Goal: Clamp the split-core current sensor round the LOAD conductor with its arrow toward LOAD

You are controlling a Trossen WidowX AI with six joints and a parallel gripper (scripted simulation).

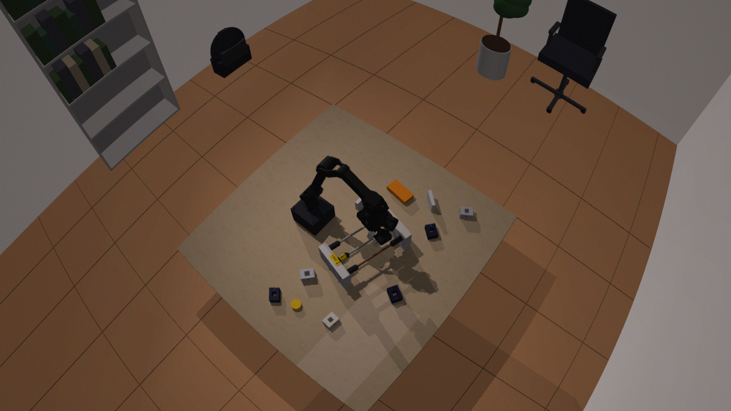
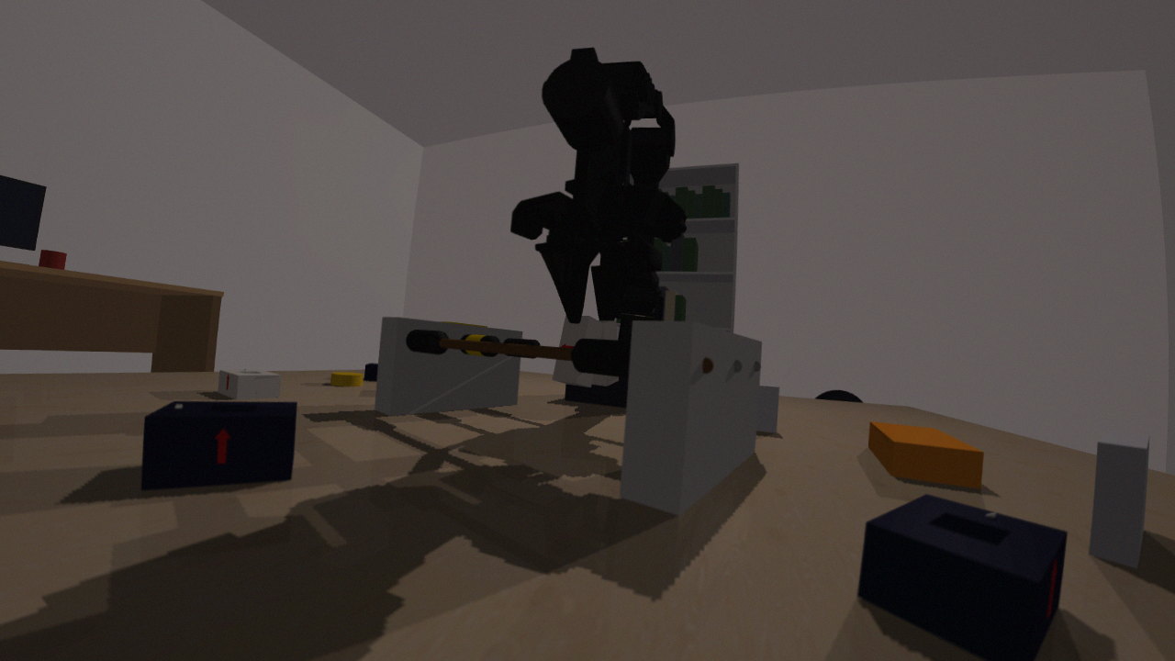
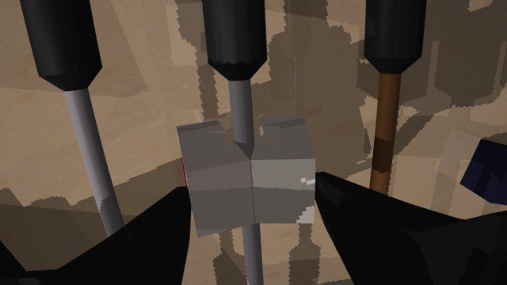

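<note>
My gripper [image 2: 591, 320] [image 3: 252, 190] is shut on the pale grey split-core sensor [image 2: 586, 330] [image 3: 283, 206], one fingertip on each outer side. The sensor's halves meet along the side facing the wrist camera and stand apart on the far side. The middle grey conductor [image 1: 361, 247] [image 3: 242, 107] runs into the gap between them and comes out below in the wrist view. A red sliver of the arrow [image 3: 184, 172] shows on the sensor's left side. A yellow marker [image 1: 343, 257] sits at that conductor's end, beside a yellow label [image 1: 334, 259]; its lettering is too small to read surely.
Another grey conductor [image 3: 89, 131] and a copper one [image 1: 377, 253] [image 3: 390, 99] flank the middle one. Two white end blocks [image 1: 343, 273] [image 2: 706, 410] hold them. Dark sensors [image 1: 394, 292] [image 2: 218, 448], white ones [image 1: 307, 275], an orange box [image 1: 400, 192] [image 2: 928, 456] and a yellow disc [image 1: 296, 304] lie around.
</note>
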